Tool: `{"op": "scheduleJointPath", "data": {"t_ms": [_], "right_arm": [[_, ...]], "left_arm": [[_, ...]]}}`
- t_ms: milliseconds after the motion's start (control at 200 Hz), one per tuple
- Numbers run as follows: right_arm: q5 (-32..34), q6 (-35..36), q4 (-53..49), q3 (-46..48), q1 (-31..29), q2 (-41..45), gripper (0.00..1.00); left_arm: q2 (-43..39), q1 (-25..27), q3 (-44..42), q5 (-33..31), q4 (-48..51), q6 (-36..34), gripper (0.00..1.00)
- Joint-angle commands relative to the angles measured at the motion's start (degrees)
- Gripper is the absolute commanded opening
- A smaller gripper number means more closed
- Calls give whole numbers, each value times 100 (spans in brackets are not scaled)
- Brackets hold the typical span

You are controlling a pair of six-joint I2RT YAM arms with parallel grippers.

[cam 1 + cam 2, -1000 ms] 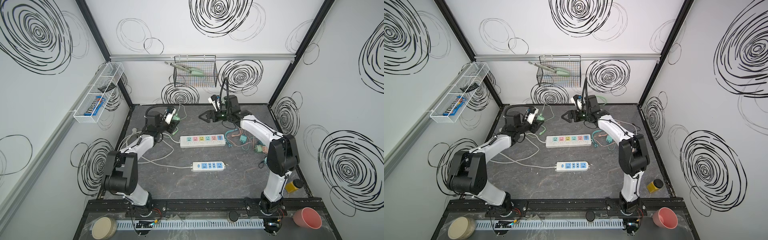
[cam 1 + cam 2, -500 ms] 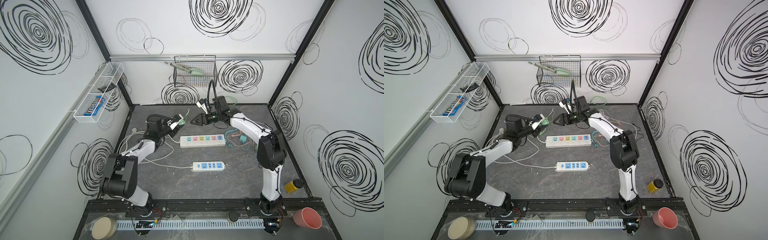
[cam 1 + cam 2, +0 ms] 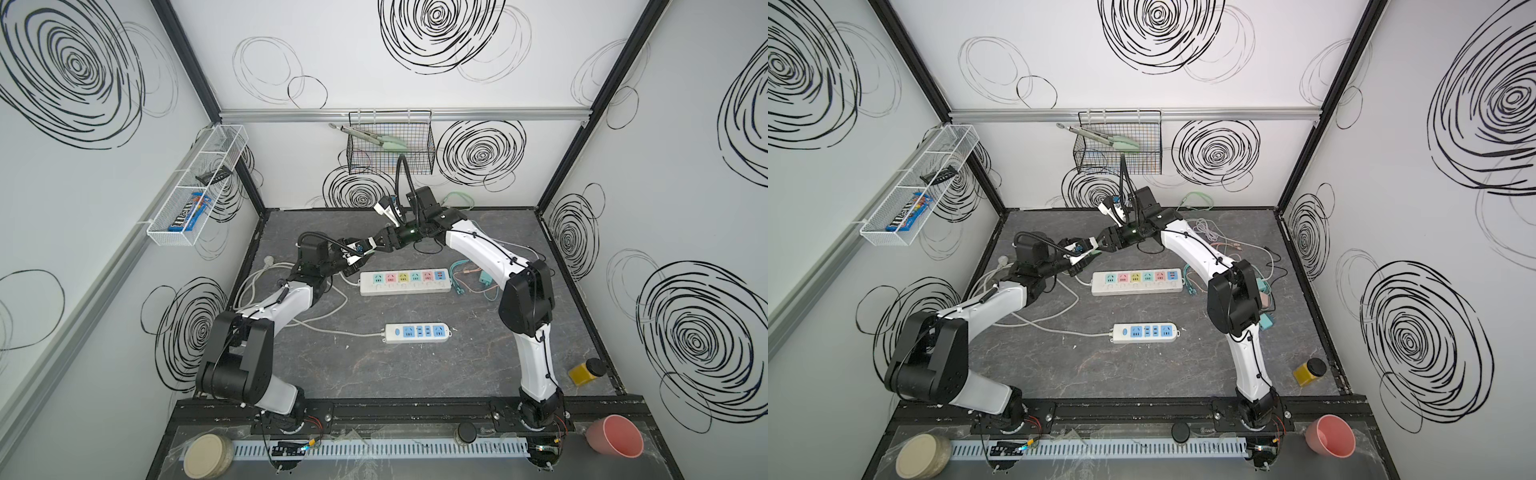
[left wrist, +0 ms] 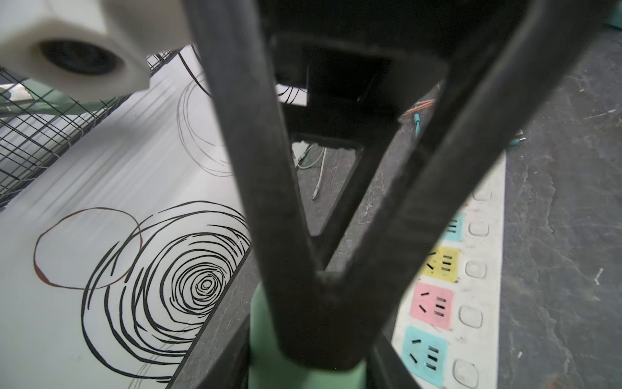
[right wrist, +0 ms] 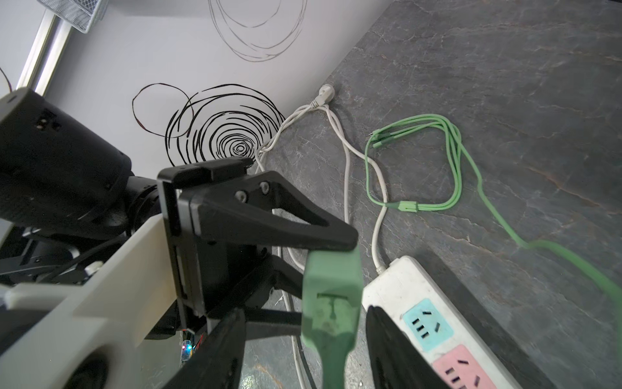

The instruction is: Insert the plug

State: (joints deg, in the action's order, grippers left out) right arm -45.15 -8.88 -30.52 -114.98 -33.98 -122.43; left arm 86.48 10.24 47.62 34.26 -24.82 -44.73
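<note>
My left gripper (image 3: 360, 254) (image 3: 1088, 252) is shut on a pale green plug (image 5: 331, 303) (image 4: 266, 323), held above the table just behind the left end of the white power strip with coloured sockets (image 3: 405, 282) (image 3: 1137, 282) (image 5: 424, 313). The right gripper (image 3: 374, 246) (image 5: 307, 311) has reached across and meets it tip to tip. Its jaws straddle the plug, open, with a gap on each side. One left finger (image 5: 279, 229) lies on the plug's far end. The plug's green cable (image 5: 451, 161) trails over the table.
A smaller white strip with blue sockets (image 3: 417, 332) lies nearer the front. White cords (image 3: 266, 286) coil at the left, and loose cables and adapters (image 3: 478, 278) lie right of the coloured strip. A wire basket (image 3: 388, 149) hangs on the back wall. A yellow jar (image 3: 584, 370) stands front right.
The right arm swung left across the back to meet the left gripper, its jaws narrowing round the plug. The left gripper carried the plug right, toward the middle.
</note>
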Motion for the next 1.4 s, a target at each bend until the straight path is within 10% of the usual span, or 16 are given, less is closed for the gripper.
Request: {"op": "scheduleJointPath", "data": {"t_ms": [0, 580, 831, 866, 991, 1396], "right_arm": [[-3, 148, -427, -322, -21, -207, 59], [81, 220, -617, -894, -96, -486, 26], [425, 1265, -849, -935, -92, -396, 0], [451, 1401, -895, -981, -83, -396, 0], [489, 1771, -1172, -1288, -74, -478, 0], [-35, 3071, -1882, -1370, -74, -317, 0]], "left_arm": [[-227, 38, -99, 185, -519, -106, 0], [-311, 75, -211, 65, -595, -167, 2], [-418, -181, -846, -710, -2403, 1802, 75], [-383, -234, -888, -1029, -2568, 2242, 99], [-175, -337, -1107, -1896, -2976, 3101, 96], [889, -268, -1177, -1804, -3895, 3192, 96]]}}
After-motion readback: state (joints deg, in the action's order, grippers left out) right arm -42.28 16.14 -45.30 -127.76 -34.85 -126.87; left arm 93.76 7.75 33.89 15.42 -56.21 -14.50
